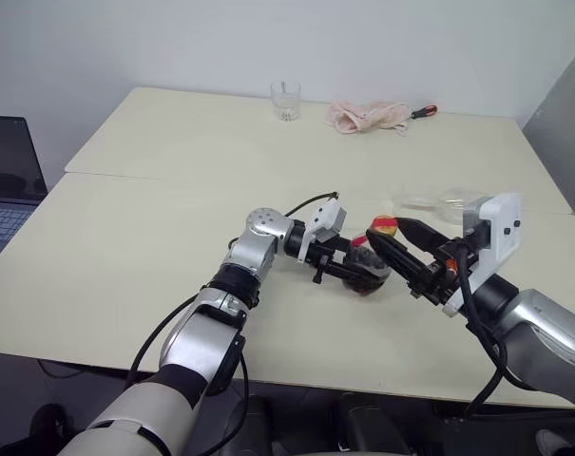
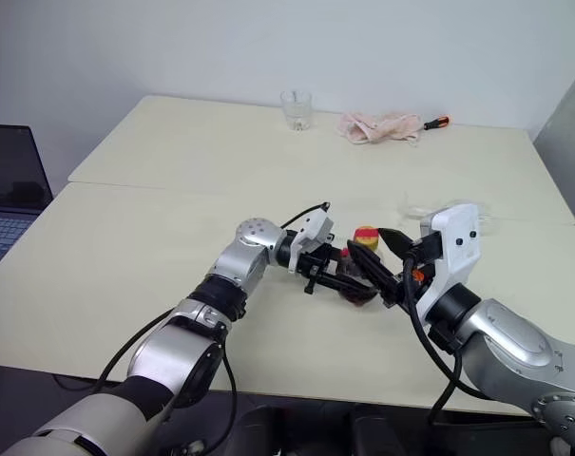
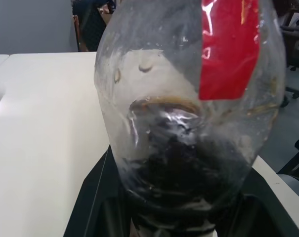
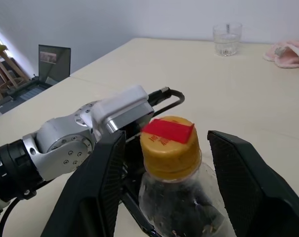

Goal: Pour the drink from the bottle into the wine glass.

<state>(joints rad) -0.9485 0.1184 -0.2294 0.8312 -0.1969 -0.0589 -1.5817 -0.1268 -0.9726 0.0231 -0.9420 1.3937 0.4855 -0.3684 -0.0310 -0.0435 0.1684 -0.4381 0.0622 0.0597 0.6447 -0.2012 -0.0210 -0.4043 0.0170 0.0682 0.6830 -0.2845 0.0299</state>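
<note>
The bottle [image 4: 171, 168] stands upright near the table's [image 1: 154, 237] front edge, at centre; its yellow cap carries a red sticker, its neck a red label, and no writing is legible. Dark drink [image 3: 181, 168] fills its lower body. The left gripper [image 1: 355, 269] clamps the body. The right gripper [image 4: 169, 163] has its fingers spread wide either side of the cap, not touching. The wine glass [image 1: 437, 201] lies at two o'clock. Open tabletop stretches toward twelve, reaching a tumbler [image 1: 285, 101], pink cloth [image 1: 368, 116] and screwdriver [image 1: 424, 111].

The right tool [image 4: 164, 163] straddles the bottle's cap [image 4: 169, 143] with gaps on both sides; the left tool [image 1: 358, 269] blocks passage just beyond.
</note>
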